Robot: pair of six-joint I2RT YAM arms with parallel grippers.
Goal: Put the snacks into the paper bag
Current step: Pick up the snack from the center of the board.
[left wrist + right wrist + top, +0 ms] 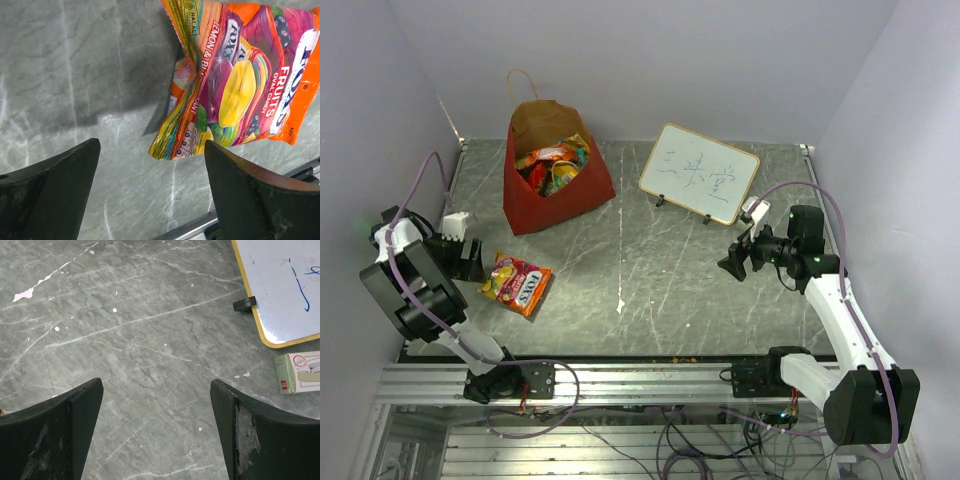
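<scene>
The left gripper (150,152) stands wide apart, holding nothing, just above the grey table (660,280). The orange Fox's candy pack (240,80) lies flat just ahead of it. The right gripper (156,385) also gapes empty over bare tabletop, near the whiteboard (280,285). At the back-left, the paper bag (545,212) stands open with snacks (555,165) inside.

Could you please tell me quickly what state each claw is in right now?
Left claw: open, holding nothing; the candy packet lies loose just ahead.
Right claw: open, holding nothing.
</scene>
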